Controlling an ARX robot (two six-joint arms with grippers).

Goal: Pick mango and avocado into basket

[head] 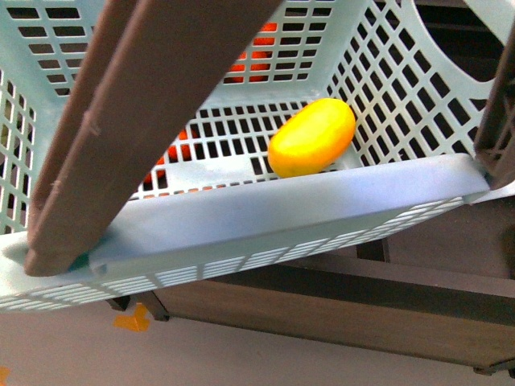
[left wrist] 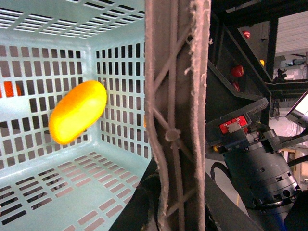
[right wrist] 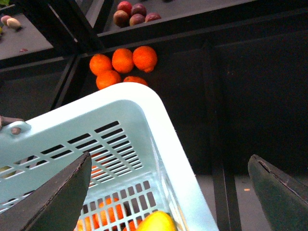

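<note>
The yellow-orange mango lies inside the light turquoise basket, against its slotted wall; it also shows in the left wrist view and at the edge of the right wrist view. My left gripper is shut on the basket's brown handle, which crosses the front view. My right gripper is open and empty, its jaws wide apart above the basket's rim. No avocado shows.
Dark shelves stand behind the basket. Several oranges lie on one shelf, dark red fruit on the shelf above. Orange fruit shows through the basket's slots. The right arm's body is beside the handle.
</note>
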